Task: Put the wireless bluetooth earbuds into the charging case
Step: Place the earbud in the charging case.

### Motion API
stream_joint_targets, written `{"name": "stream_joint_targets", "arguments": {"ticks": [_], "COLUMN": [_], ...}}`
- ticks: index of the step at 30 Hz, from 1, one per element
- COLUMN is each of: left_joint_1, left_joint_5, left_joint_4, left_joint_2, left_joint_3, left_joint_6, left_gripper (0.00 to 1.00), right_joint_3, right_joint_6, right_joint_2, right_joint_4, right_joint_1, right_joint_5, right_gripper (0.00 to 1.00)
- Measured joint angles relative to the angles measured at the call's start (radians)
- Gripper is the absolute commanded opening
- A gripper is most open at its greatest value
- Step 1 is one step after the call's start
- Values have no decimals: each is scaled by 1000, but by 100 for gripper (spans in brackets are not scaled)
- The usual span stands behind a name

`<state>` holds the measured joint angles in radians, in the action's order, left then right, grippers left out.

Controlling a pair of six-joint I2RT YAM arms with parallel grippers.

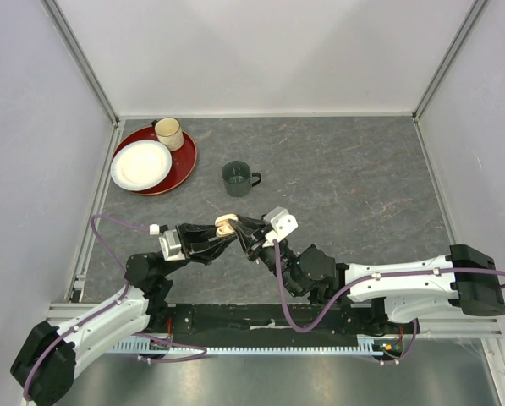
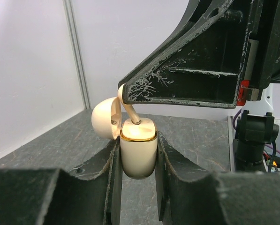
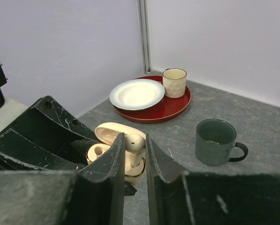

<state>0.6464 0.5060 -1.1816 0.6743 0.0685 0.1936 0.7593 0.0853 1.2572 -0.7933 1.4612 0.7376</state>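
A cream charging case (image 2: 138,152) with a gold rim is held upright, my left gripper (image 2: 137,146) shut on its body. Its lid (image 2: 105,117) hangs open to the left. My right gripper (image 3: 135,146) is shut on a cream earbud (image 3: 136,142), head up and stem pointing down. The stem (image 2: 131,113) is tilted, and its tip touches the case's open top. One socket (image 3: 98,151) of the case shows empty. From above, the case (image 1: 226,225) sits between the two grippers near the table's middle. No other earbuds are in view.
A dark green mug (image 1: 238,178) stands just beyond the grippers. At the back left a red tray (image 1: 184,161) carries a white plate (image 1: 140,164) and a cream cup (image 1: 168,133). White walls with metal posts enclose the grey table (image 1: 354,186).
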Motion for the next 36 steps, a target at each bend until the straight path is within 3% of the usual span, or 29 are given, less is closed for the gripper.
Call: {"name": "stream_joint_targets", "arguments": {"ticks": [36], "left_joint_1": [2], "left_joint_5": [-39], "left_joint_4": [35], "left_joint_2": [-8], "left_joint_3": [-2], "left_joint_6": [7], "left_gripper": [2], "right_joint_3": [-32], "right_joint_6": [62], "right_joint_2": [-46], "right_joint_4": [77], "right_joint_1": [-8], "right_joint_5": [-88], "right_gripper": [0]}}
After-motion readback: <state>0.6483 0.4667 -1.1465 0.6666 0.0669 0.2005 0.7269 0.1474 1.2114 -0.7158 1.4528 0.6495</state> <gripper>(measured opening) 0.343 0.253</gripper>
